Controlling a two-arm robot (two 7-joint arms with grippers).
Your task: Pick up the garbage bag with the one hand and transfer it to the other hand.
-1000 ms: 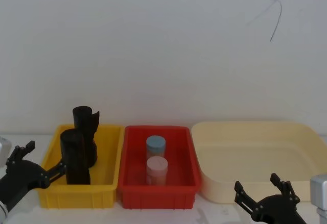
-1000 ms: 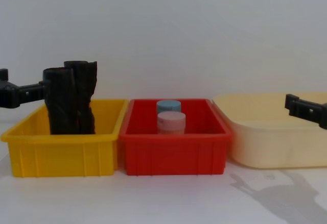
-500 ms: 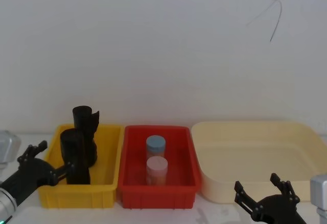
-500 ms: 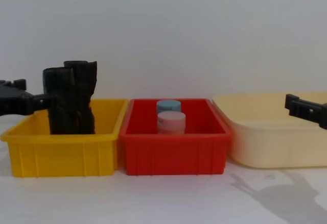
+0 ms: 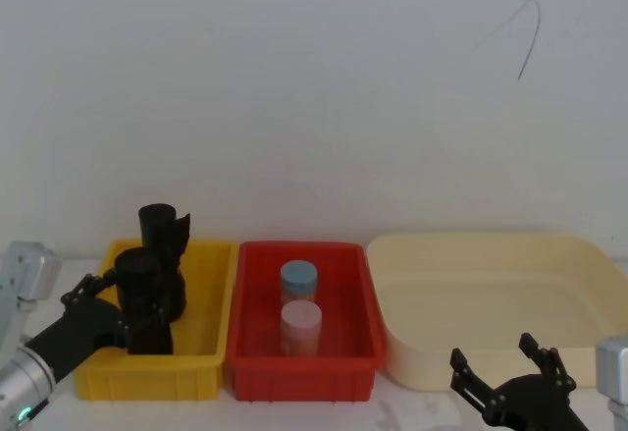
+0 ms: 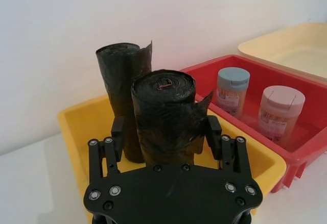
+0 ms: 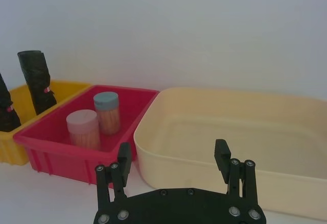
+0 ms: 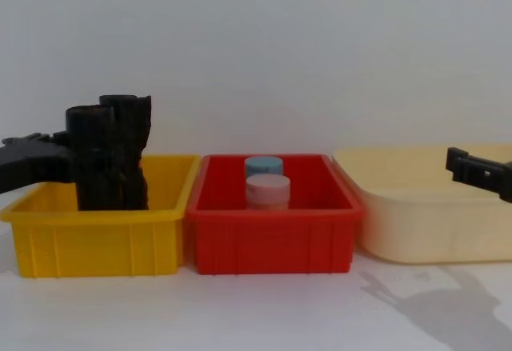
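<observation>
Two black rolls stand in the yellow bin [image 5: 147, 380]. The thicker front one is the garbage bag [image 5: 145, 298], upright near the bin's front wall and toward its left side, and its top rises well above the rim. The slimmer roll [image 5: 165, 254] with the ragged top stands just behind it; I cannot tell whether they touch. To the bag's right the bin floor lies bare as far as the right wall, which sits against the red bin [image 5: 299, 380]. Above the rolls is plain white wall [image 5: 314, 107], so the way upward is open. The red bin holds a blue-lidded jar [image 5: 299, 279] and a pink-lidded jar [image 5: 301, 321], one behind the other. The cream tub [image 5: 491, 284] stands beside it on the far right.

My left gripper [image 6: 165, 129] reaches in over the yellow bin's left rim. My fingers [image 6: 117, 132] are spread wide, one on each side of the garbage bag, with the roll between them. The pads sit just beside the crinkled plastic, and I cannot tell whether they press it. My right gripper [image 5: 510, 377] hovers low in front of the cream tub, well apart from the bag, with its fingers spread and holding nothing.
</observation>
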